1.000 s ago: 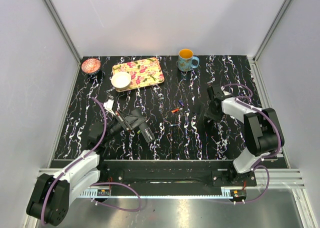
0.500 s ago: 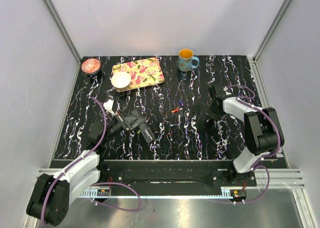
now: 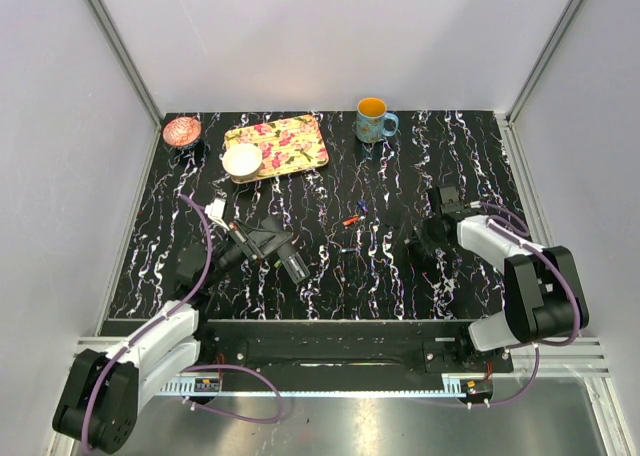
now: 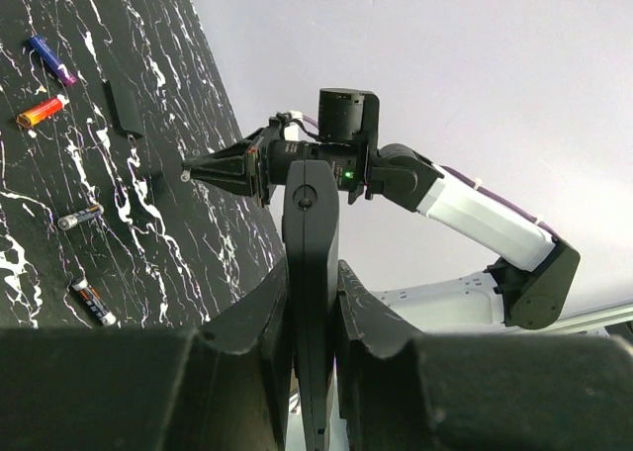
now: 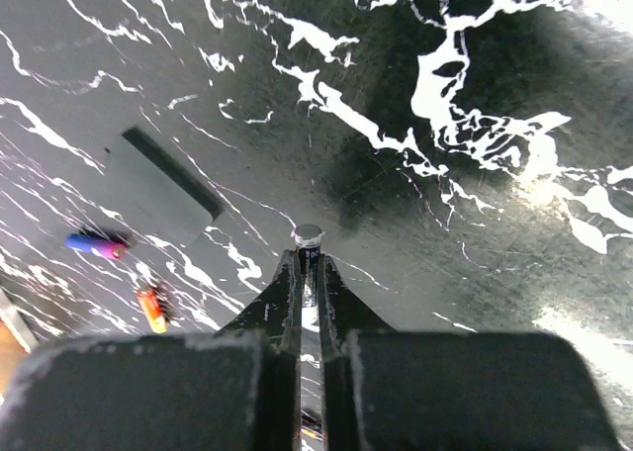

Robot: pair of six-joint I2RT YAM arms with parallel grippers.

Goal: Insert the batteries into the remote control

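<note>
Grips the remote control in the left gripper, jaws clamped on its two flat sides, narrow edge facing the wrist camera, long end reaching away from the wrist. Holds it well clear of the worktop. Pinches one battery in the right gripper, jaws closed together on it, silver end sticking out just past the tips, close above the worktop. Holds this battery well apart from the remote control. Between the two arms, on the worktop: the orange-red battery, just beside it the purple-blue battery, and near both a flat black cover.
</note>
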